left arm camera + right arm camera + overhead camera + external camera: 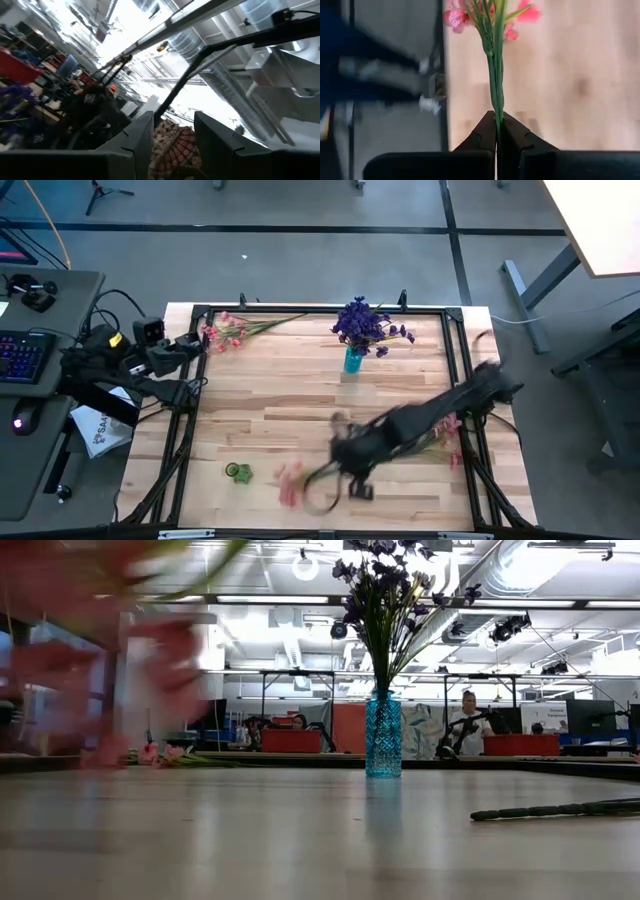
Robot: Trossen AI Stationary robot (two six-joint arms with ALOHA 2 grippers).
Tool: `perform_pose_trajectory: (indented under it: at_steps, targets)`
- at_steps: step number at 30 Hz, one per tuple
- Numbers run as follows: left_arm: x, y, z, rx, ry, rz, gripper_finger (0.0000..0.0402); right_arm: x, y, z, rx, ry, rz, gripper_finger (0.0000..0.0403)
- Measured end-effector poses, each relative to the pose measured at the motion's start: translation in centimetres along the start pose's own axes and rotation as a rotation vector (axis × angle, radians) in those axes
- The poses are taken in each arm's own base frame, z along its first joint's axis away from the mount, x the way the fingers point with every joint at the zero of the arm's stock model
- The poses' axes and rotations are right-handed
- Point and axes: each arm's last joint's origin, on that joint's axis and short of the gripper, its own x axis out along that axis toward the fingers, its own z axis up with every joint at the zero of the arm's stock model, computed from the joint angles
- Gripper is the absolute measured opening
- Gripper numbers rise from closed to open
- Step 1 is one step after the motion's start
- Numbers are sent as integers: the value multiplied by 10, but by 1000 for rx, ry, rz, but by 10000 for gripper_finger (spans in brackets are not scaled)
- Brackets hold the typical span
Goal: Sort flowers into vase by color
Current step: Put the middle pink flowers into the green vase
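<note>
A blue vase [352,361] with purple flowers [368,326] stands at the table's far middle, also seen in the low view as the blue vase [383,736]. My right gripper [338,454] is above the near middle, shut on a sprig of pink flowers [290,482]; its blossoms blur at the low view's left [95,635]. More pink flowers lie at the far left [228,330] and at the right [447,436] under my right arm. My left gripper [190,344] waits at the table's left edge; its fingers [142,135] stand apart and point up into the room. My right gripper pinches the sprig's thin green stems [496,106] between its two fingers. The stems run on past the fingertips along the line of the fingers, with the pink blossoms [462,17] at their far end. The fingers slant down over the table. The sprig is lifted clear.
A small green vessel [238,472] stands near the table's front left. A dark frame [455,330] runs around the tabletop. A long dark stem [560,808] lies on the table at the right in the low view. People sit at benches far behind the table.
</note>
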Motion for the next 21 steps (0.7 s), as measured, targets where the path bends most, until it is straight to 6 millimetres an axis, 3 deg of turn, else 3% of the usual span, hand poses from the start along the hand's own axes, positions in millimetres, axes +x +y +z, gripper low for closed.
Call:
perform_pose_trajectory:
  at_steps: [4, 6, 9, 12, 16, 21]
  targets:
    - [2, 3, -1, 32, -28, 55, 129, -48, -31, -38, 156, -273, 39, 0]
    - [5, 5, -2, 46, -45, 98, 129, -60, -41, -60, 224, -440, 132, 0]
    - [13, 10, -6, 83, -48, 158, 129, -52, -51, -86, 290, -712, 272, 0]
    - [27, 19, -17, 108, -8, 231, 129, -39, -59, -97, 270, -1046, 348, 0]
    - [49, 36, -38, 140, 77, 328, 129, -36, -73, -90, 206, -1429, 363, 0]
    - [73, 56, -73, 150, 221, 398, 129, -43, -72, -50, -4, -1601, 381, 0]
